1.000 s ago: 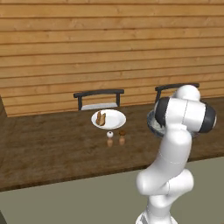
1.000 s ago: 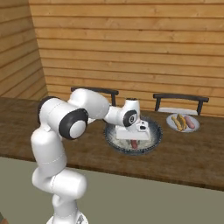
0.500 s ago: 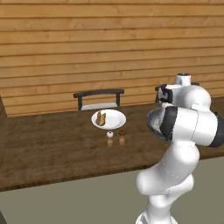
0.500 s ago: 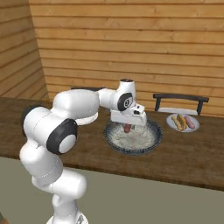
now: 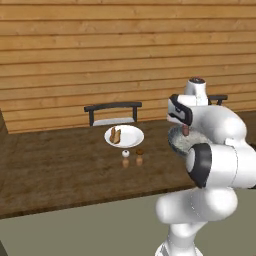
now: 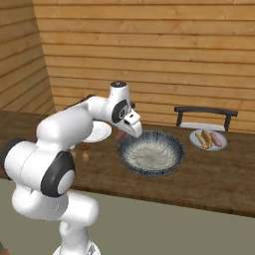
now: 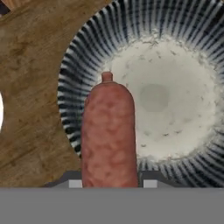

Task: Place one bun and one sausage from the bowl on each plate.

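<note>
Setting: wood-plank walls are seen behind a dark wooden desk (image 5: 60,170), with a dark chair (image 5: 113,111) drawn up at its far side.

Left base view, change: the arm has been swung up and leftward since a second ago, so that the pincer (image 5: 186,131) is now carried over the near-left part of the bowl (image 5: 177,141), with a reddish sausage (image 5: 186,130) hanging from it.

Left base view, target: the left plate (image 5: 125,136) is shown bearing a bun (image 5: 115,135) and no sausage; two small shakers (image 5: 132,156) stand just in front of it.

Right base view, change: the pincer (image 6: 121,133) was down in the bowl (image 6: 151,152) a second ago and has been lifted out toward the bowl's left rim.

Right base view, extra: the right plate (image 6: 208,140) is seen with both a bun and a sausage on it, something that goes unseen from the left; the bowl's pale inside looks emptied.

Hand view, grip: the sausage (image 7: 109,134) is gripped at its near end by the closed pincer (image 7: 109,183), its free end pointing over the pale inside of the bowl (image 7: 83,65).

Hand view, extra: a white sliver at the left edge may be the left plate; this cannot be told for sure.

Meaning: the right plate is judged finished, and this last sausage is judged bound for the left plate.
</note>
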